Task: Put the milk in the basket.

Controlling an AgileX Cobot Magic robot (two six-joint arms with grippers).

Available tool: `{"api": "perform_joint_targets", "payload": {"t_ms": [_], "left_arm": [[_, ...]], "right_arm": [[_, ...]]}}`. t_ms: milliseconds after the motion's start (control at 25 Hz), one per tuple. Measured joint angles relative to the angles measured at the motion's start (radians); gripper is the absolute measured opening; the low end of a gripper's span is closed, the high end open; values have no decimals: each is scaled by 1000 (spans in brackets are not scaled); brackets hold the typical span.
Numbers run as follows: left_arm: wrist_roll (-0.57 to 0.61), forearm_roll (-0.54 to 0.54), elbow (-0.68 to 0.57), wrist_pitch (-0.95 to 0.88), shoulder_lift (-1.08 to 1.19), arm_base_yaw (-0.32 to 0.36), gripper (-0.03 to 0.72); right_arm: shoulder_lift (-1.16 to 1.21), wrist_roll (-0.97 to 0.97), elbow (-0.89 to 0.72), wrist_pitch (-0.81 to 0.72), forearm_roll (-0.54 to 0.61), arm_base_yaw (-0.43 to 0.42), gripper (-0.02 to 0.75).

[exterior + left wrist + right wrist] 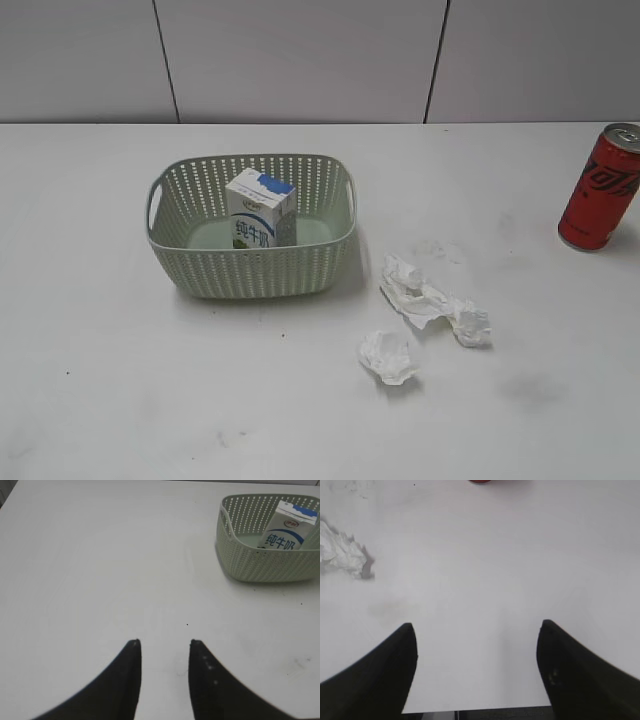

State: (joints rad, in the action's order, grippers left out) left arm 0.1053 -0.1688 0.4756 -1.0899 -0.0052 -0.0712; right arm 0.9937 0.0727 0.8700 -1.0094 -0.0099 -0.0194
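Milk (259,208) already stood upright inside basket (250,268). Left hand (164,645) and right hand (476,627) both spread, empty, over bare counter (120,380). Best just kept clear of the basket.

The milk (287,528), at the upper right of the left wrist view, carries large blue Chinese characters reading 纯牛奶 down its white front, with a small oval logo above them too small to read. At the right edge of the exterior view, the red soda can (599,187) bears black script lettering running along its side, not clear enough to read.
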Motion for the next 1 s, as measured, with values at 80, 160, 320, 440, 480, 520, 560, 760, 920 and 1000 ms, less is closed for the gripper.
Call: {"api": "perform_joint_targets", "payload": {"t_ms": [80, 160, 320, 440, 480, 520, 560, 760, 920, 1000], "left_arm": [[0, 0, 0, 0, 0, 0, 235], [0, 0, 0, 0, 0, 0, 235], [0, 0, 0, 0, 0, 0, 235], [0, 0, 0, 0, 0, 0, 235], [0, 0, 0, 0, 0, 0, 235], [0, 0, 0, 0, 0, 0, 235], [0, 0, 0, 0, 0, 0, 235], [0, 0, 0, 0, 0, 0, 235], [0, 0, 0, 0, 0, 0, 235], [0, 0, 0, 0, 0, 0, 235]], "right_arm": [[-79, 0, -63, 7, 0, 0, 592], [-155, -1, -123, 10, 4, 0, 592], [-292, -4, -222, 0, 10, 0, 592], [-409, -5, -293, -8, 10, 0, 592], [-441, -5, -311, -9, 10, 0, 592], [-480, -5, -331, -12, 10, 0, 592], [-518, -5, -348, -20, 10, 0, 592], [-671, -5, -362, -29, 10, 0, 592], [-778, -5, -362, -29, 10, 0, 592], [-829, -5, -362, -29, 10, 0, 592]]}}
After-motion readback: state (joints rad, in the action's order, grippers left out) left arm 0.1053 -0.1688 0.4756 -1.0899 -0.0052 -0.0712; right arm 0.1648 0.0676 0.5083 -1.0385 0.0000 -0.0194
